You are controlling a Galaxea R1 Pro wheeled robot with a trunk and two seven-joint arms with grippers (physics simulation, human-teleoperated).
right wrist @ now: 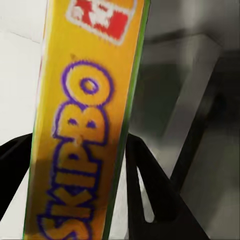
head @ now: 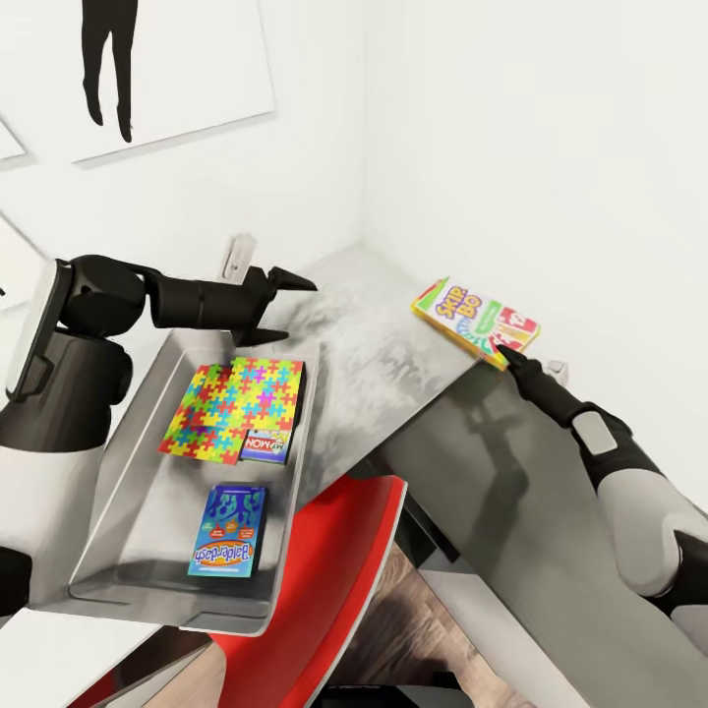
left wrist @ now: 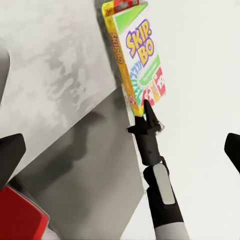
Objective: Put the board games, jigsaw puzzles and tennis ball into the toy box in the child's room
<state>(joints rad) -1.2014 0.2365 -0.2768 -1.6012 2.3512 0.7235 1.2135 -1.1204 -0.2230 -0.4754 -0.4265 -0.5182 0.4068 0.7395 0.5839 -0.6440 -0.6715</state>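
From the head camera, the right gripper (head: 509, 356) pinches a SKIP BO board game (head: 475, 322) above the table (head: 393, 364) by the far-right wall. The left gripper (head: 285, 310) hovers with jaws apart and empty over the toy box (head: 128, 442), which holds a jigsaw puzzle (head: 233, 408). The left wrist camera shows that game (left wrist: 137, 55) lifted on its near edge. The right wrist camera shows black fingers (right wrist: 150, 185) closed on both sides of its yellow spine (right wrist: 85, 130).

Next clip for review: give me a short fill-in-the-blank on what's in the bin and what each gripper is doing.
1. The right gripper is shut on the ____ board game.
2. Inside the toy box, the jigsaw puzzle lies ____.
3. The Balderdash box in the bin is mainly ____ in colour.
4. The left gripper holds ____.

Missing words: Skip-Bo; flat; blue; nothing
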